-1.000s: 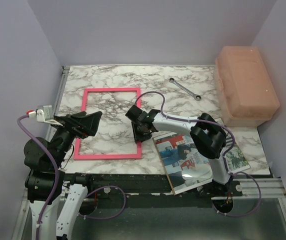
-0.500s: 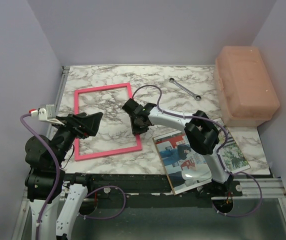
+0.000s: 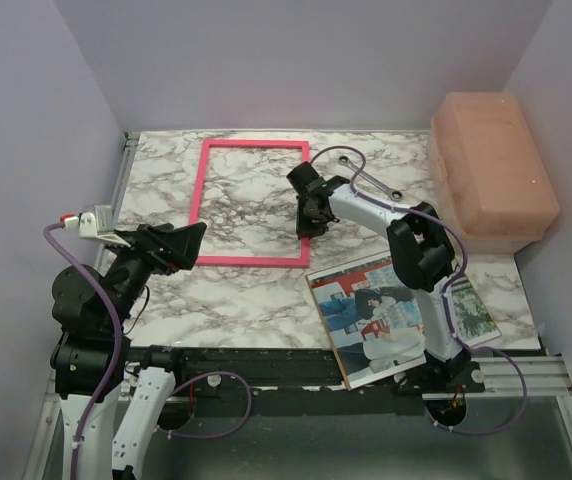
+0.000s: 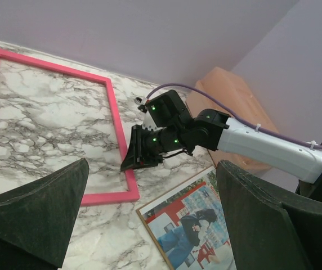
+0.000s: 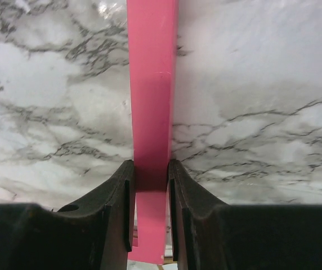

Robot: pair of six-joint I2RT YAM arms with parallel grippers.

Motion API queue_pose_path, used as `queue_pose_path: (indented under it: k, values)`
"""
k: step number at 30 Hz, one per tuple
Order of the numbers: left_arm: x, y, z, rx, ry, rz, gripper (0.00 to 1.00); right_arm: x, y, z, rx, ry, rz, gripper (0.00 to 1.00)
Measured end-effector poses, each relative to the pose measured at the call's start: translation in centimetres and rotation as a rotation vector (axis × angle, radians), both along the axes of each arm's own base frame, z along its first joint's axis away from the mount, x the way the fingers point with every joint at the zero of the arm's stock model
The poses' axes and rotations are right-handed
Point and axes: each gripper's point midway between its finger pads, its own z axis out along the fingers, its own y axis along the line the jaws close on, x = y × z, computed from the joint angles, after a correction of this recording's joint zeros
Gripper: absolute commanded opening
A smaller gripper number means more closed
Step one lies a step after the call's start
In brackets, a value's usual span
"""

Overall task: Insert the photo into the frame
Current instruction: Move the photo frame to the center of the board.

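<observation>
Right gripper (image 5: pixel 150 183) is pinching the right rail of the frame (image 3: pixel 198 200), which is lying pink face up on the tabletop (image 3: pixel 226 300) just beyond the photo (image 3: pixel 386 320), so I am advising a slow flat drag, without twisting the thin rail.

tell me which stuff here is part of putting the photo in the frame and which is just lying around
Part of the job:
- the frame, one long side clamped by the right gripper
- the photo, flat at the near edge
- the left gripper, open, holding nothing

Just lying about:
- the wrench
- the peach box
</observation>
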Motion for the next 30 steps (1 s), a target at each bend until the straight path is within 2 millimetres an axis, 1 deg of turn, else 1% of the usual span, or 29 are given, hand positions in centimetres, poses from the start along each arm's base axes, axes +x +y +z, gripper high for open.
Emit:
queue_pose_path:
  k: [2, 5, 8, 10, 12, 13, 14, 16, 18, 19, 21, 22, 24, 27, 30]
  values:
    - [0.0, 0.0, 0.0, 0.000, 0.002, 0.000, 0.98, 0.9, -0.9, 0.0, 0.003, -0.002, -0.026, 0.20]
    - [0.1, 0.0, 0.0, 0.000, 0.002, 0.000, 0.99, 1.5, -1.7, 0.0, 0.008, 0.000, -0.045, 0.20]
    - [0.1, 0.0, 0.0, 0.001, 0.003, 0.000, 0.99, 1.6, -1.8, 0.0, 0.011, 0.003, -0.048, 0.21]
    - [0.1, 0.0, -0.1, 0.003, 0.002, 0.000, 0.98, 1.6, -1.8, 0.0, 0.011, 0.002, -0.045, 0.25]
    - [0.1, 0.0, -0.1, 0.007, 0.004, 0.000, 0.99, 1.7, -1.7, 0.0, 0.011, 0.001, -0.042, 0.30]
    - [0.2, 0.0, -0.2, 0.008, 0.005, 0.000, 0.99, 1.8, -1.6, 0.1, 0.013, 0.001, -0.038, 0.37]
    - [0.2, 0.0, -0.3, 0.011, 0.011, 0.000, 0.98, 1.8, -1.6, 0.1, 0.014, -0.001, -0.033, 0.41]
    - [0.4, 0.0, -0.5, 0.015, 0.019, 0.000, 0.98, 1.8, -1.5, 0.1, 0.016, 0.000, -0.025, 0.54]
    - [0.7, -0.1, -0.8, 0.017, 0.033, -0.004, 0.99, 1.7, -1.4, 0.2, 0.024, 0.001, -0.016, 0.62]
    - [0.8, -0.2, -1.0, 0.018, 0.043, -0.008, 0.98, 1.8, -1.3, 0.5, 0.028, -0.005, -0.011, 0.67]
    - [1.3, -0.5, -1.4, 0.017, 0.065, -0.026, 0.99, 1.8, -1.2, 1.3, 0.039, -0.019, -0.007, 0.75]
    - [1.3, -0.7, -1.5, 0.016, 0.070, -0.034, 0.99, 1.9, -1.2, 1.9, 0.048, -0.031, -0.002, 0.81]
    - [2.1, -1.1, -2.6, 0.013, 0.114, -0.056, 0.98, 1.7, -1.3, 3.3, 0.066, -0.055, -0.001, 0.87]
    - [3.3, -1.9, -4.5, 0.005, 0.194, -0.099, 0.99, 1.2, -1.6, 6.3, 0.107, -0.106, 0.002, 0.90]
    - [4.0, -2.8, -6.4, -0.017, 0.260, -0.142, 0.98, 0.3, -2.1, 8.7, 0.144, -0.152, 0.003, 0.92]
